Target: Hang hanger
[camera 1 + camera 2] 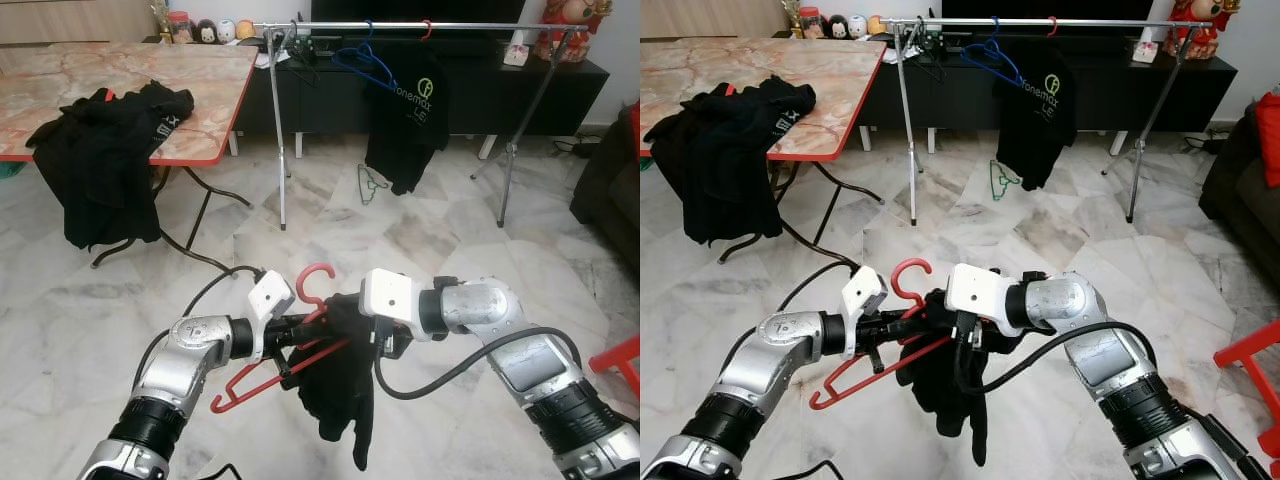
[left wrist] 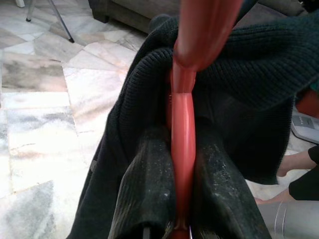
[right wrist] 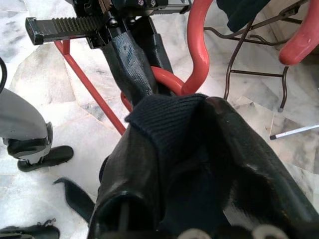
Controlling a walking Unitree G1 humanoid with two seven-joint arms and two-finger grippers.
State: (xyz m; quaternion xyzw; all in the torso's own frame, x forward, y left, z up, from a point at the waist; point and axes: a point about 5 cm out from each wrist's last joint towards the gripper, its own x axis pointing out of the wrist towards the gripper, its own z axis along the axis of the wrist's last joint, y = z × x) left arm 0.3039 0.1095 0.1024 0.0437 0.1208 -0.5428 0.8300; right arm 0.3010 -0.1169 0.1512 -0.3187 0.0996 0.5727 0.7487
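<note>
Low in the centre of the head views, the two silver arms meet over the marble floor (image 1: pixel 420 240) around a red hanger (image 1: pixel 290 345) with a black garment (image 1: pixel 340 395) draped on it. The left claw (image 1: pixel 300 335) is clamped on the hanger's red bar; the left wrist view shows its two black fingers (image 2: pixel 149 194) pressed against either side of the bar, with dark knit cloth bunched just behind. The right claw (image 1: pixel 960 335) is open at a fold of the garment, and the right wrist view shows ribbed black fabric loose between its parted fingers (image 3: pixel 134 169), close to the hanger's curved hook. The hook rises between the two wrists, while the lower bar slants down toward the lower left of the frame. The garment hangs below both claws.

Across the upper part of the frame stands a metal clothes rack (image 1: pixel 400 27). A black shirt (image 1: pixel 405 120) hangs from it on a red hanger, with a green logo and pale lettering that I can only partly read, roughly "onemax". A blue hanger (image 1: pixel 365 62) hangs beside it, touching the rail. On the floor under the rack lies a green hanger (image 1: pixel 372 185).

At upper left, a red-edged tabletop (image 1: pixel 210 90) carries a heap of black clothes (image 1: pixel 100 160) spilling over its edge.
</note>
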